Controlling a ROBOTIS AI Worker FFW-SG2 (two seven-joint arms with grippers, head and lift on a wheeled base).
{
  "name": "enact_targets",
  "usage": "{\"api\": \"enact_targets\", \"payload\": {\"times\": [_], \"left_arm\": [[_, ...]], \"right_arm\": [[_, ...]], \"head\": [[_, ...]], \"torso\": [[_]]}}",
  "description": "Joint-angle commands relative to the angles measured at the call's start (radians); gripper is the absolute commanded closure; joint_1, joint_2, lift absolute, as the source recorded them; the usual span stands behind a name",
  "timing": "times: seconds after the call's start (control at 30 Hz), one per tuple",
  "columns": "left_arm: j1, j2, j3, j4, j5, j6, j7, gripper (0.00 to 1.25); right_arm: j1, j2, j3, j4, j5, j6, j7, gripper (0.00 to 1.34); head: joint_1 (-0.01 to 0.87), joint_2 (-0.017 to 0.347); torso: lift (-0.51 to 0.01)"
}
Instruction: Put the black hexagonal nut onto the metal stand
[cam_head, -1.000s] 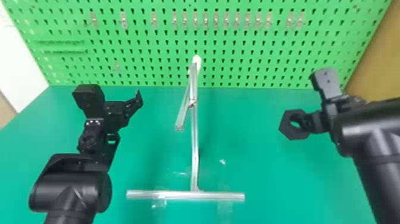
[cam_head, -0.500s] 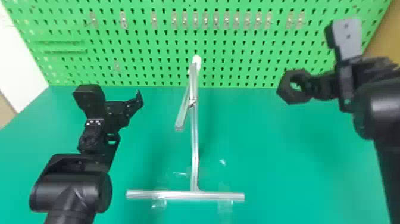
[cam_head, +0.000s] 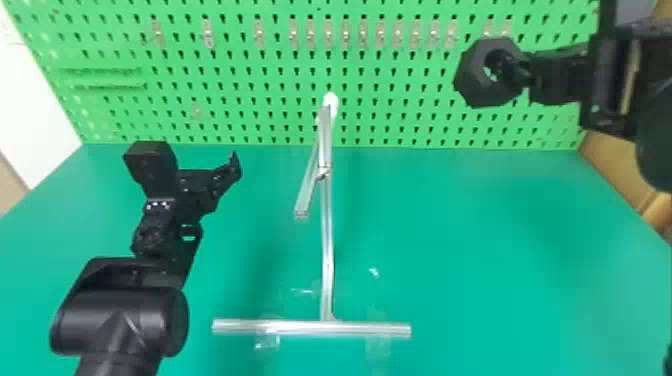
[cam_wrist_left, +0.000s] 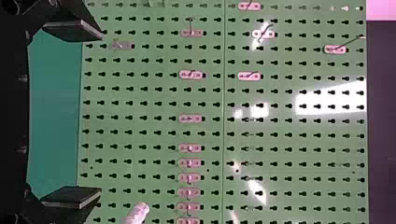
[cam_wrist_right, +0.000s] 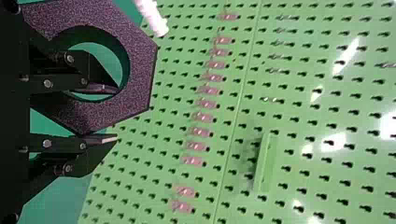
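Black hexagonal nut (cam_head: 470, 75) gripped off the stand

Matt, speckled nut found between the flat fingers of the black right pincer (cam_wrist_right: 116, 113): one finger inside the bore, one outside, closed on the wall. The silver metal stand with white tip (cam_head: 327, 240) lies well apart, to that pincer's left. The black left pincer (cam_wrist_left: 99, 113) gapes, empty. Nut judged rigid, fairly light, not fragile; slippage unlikely, swivelling possible. Recommended hold: the wall on the pincer's side, leaving most of the bore free for the tip.
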Motion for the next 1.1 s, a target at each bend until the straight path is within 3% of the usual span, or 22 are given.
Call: {"api": "enact_targets", "payload": {"times": [0.0,0.23,0.53,0.87,1.07], "left_arm": [[0.001,0.000,0.001,0.000,0.000,0.000,0.000,0.12],[0.000,0.000,0.001,0.000,-0.002,0.000,0.000,0.12],[0.003,0.000,0.005,0.000,-0.002,0.000,0.000,0.12],[0.003,0.000,0.005,0.000,-0.005,0.002,0.000,0.12],[0.004,0.000,0.007,0.000,-0.005,0.002,0.000,0.12]], "right_arm": [[-0.041,0.000,-0.003,0.086,-0.089,-0.060,-0.006,1.09],[-0.107,0.014,0.014,0.249,-0.194,-0.150,-0.015,1.09],[-0.194,0.010,0.090,0.330,-0.214,-0.175,-0.015,1.09],[-0.311,-0.024,0.219,0.434,-0.303,-0.189,-0.017,1.09],[-0.394,-0.061,0.330,0.506,-0.380,-0.206,-0.017,1.09]], "head": [[0.693,0.081],[0.693,0.081],[0.693,0.081],[0.693,0.081],[0.693,0.081]], "torso": [[-0.001],[-0.001],[-0.001],[-0.001],[-0.001]]}}
